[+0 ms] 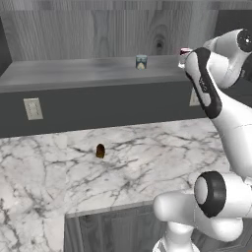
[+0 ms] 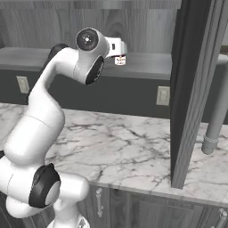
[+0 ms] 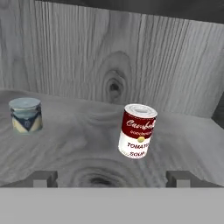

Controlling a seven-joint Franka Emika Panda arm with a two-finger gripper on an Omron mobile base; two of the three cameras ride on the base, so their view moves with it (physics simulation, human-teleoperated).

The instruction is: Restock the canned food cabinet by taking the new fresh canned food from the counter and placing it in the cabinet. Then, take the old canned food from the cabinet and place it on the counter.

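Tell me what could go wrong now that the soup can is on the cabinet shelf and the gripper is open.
1. The red-and-white can stands upright on the shelf, but it may topple or roll if bumped.
2. It stands beyond the open gripper fingers, so moving forward could clip it.
3. The blue-grey can stands to one side in the hand view; swinging over for it could sweep the new can along.

Red-and-white can (image 2: 120, 60) upright on cabinet shelf (image 2: 147, 64), just beyond arm's wrist.
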